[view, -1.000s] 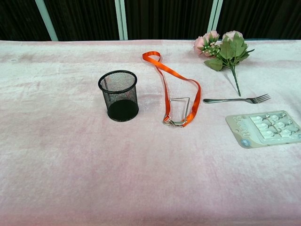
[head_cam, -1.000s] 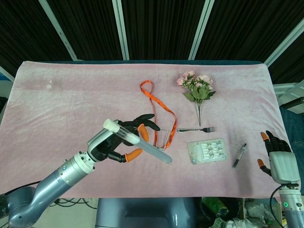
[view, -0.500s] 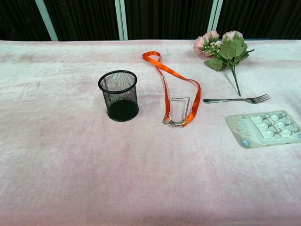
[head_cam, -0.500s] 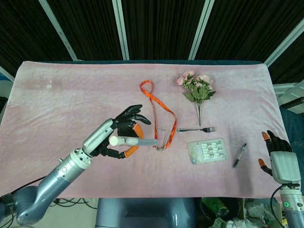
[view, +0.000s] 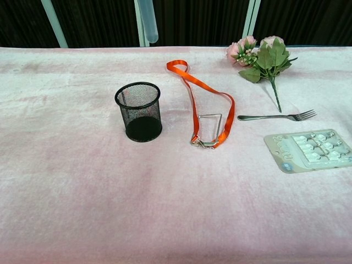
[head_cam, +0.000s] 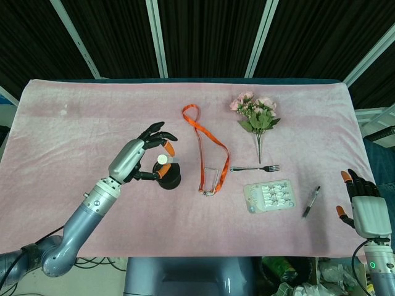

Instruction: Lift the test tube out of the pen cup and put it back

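Left hand (head_cam: 143,158) pinches test tube (head_cam: 163,160) upright, other fingers spread, tube above pen cup (view: 138,111), tip clear of rim, toward table centre-left. Right hand (head_cam: 363,206) fingers apart, holding nothing, off table's front right corner.

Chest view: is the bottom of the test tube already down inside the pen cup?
No. The rounded end of the test tube hangs in the air well above the rim of the empty pen cup.
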Available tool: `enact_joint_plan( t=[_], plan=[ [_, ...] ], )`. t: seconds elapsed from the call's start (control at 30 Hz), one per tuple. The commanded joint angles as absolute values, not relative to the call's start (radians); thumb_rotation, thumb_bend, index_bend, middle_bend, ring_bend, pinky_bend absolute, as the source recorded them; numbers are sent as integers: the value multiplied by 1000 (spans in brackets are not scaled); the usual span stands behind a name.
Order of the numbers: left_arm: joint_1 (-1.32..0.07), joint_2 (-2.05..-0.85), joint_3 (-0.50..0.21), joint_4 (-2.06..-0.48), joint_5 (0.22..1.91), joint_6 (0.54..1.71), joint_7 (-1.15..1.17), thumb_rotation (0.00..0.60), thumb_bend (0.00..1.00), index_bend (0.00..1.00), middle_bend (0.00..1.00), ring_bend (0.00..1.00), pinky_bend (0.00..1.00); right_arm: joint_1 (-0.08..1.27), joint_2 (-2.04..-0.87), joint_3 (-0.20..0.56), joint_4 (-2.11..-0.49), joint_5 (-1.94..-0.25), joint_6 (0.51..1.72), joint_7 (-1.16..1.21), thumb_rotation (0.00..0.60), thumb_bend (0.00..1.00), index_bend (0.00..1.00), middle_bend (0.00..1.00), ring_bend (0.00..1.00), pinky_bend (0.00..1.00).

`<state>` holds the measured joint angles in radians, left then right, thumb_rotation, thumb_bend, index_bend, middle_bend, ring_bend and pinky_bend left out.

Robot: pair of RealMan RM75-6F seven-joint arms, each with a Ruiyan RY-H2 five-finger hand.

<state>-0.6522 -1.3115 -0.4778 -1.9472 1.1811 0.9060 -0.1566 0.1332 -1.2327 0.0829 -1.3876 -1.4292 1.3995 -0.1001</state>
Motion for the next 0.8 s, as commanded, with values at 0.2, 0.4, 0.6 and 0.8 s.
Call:
enact_joint_plan(
  t=[0.2,0.4,0.6,0.8],
  plan=[
    [-693,-1284,-455,-1876,1092,841,-222,600,421,635,265,0,88,133,-1233,84,-1386,-1426,1398,-102,600,207,79,61,147,181],
    [-714,-1310,-408,-1806,1061,824,-215,600,421,633,261,0,82,133,-1234,87,-1383,-1418,1396,-110,600,207,79,61,148,181],
    [-746,-1371,-365,-1721,1035,800,-209,600,421,632,260,0,73,132,-1233,90,-1383,-1417,1401,-110,600,207,79,61,148,181],
    [-773,-1412,-341,-1663,1017,796,-183,600,421,632,260,0,64,131,-1231,91,-1383,-1419,1405,-103,600,207,79,61,148,181]
  ],
)
